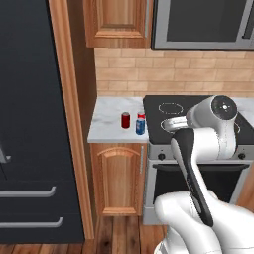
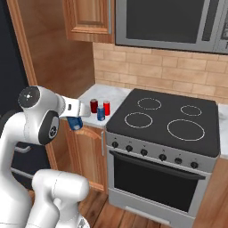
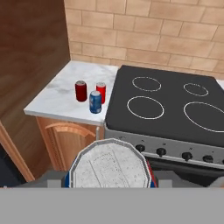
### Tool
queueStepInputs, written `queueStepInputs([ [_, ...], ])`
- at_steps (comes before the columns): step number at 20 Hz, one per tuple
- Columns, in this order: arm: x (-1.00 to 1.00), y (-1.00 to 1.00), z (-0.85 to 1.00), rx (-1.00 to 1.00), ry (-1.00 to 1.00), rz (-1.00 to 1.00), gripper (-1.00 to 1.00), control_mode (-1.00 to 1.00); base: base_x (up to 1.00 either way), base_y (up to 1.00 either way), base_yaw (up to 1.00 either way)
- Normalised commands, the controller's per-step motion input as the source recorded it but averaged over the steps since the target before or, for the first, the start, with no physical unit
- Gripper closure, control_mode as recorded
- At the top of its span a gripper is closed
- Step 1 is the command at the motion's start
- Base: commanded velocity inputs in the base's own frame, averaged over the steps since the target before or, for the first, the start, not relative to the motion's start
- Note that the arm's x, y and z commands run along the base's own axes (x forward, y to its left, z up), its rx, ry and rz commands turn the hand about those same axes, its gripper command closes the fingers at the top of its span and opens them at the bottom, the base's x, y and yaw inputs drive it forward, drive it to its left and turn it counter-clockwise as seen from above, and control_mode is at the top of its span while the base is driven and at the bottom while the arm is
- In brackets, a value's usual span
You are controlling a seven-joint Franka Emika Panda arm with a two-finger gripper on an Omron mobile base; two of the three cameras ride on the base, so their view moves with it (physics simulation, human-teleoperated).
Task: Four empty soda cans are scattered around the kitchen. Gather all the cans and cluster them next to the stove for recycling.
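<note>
Blue and silver sit right under your hand camera: the gripper (image 2: 75,122) is clamped on a blue can (image 3: 109,165), fingers closed against its sides, its silver top large in the hand view. You carry it in the air, out in front of the wooden cabinet, not yet over the counter (image 3: 57,94).

Three cans already stand on that marble counter, just left of the stove (image 3: 170,109): a dark red can (image 3: 81,91), a brighter red one (image 3: 101,92) beside it, and a blue one (image 3: 95,102) nearest the front edge. They sit close together, near the cooktop's left edge.

For this step, I judge you want to bring the held can in over the counter and lower it upright on bare marble next to that group. The open patch left of the dark red can looks the safest spot. Keep the can vertical as you travel, and come down from above rather than sweeping in sideways, since a sideways approach could knock the three over. Don't release until the base rests flat, and stay well back from the counter's front edge.
</note>
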Motion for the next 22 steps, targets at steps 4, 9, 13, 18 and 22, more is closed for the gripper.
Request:
queueStepInputs([
  [4, 0.00, 0.00, 0.00, 0.00, 0.00, 0.00, 1.00, 1.00, 0.37, -0.08, 0.04],
  [9, 0.00, 0.00, 0.00, 0.00, 0.00, 0.00, 1.00, 1.00, 0.12, 0.00, 0.01],
  [13, 0.00, 0.00, 0.00, 0.00, 0.00, 0.00, 1.00, 1.00, 0.36, -0.01, 0.02],
  [18, 0.00, 0.00, 0.00, 0.00, 0.00, 0.00, 1.00, 1.00, 0.39, -0.05, 0.04],
  [22, 0.00, 0.00, 0.00, 0.00, 0.00, 0.00, 1.00, 1.00, 0.35, -0.01, 0.04],
])
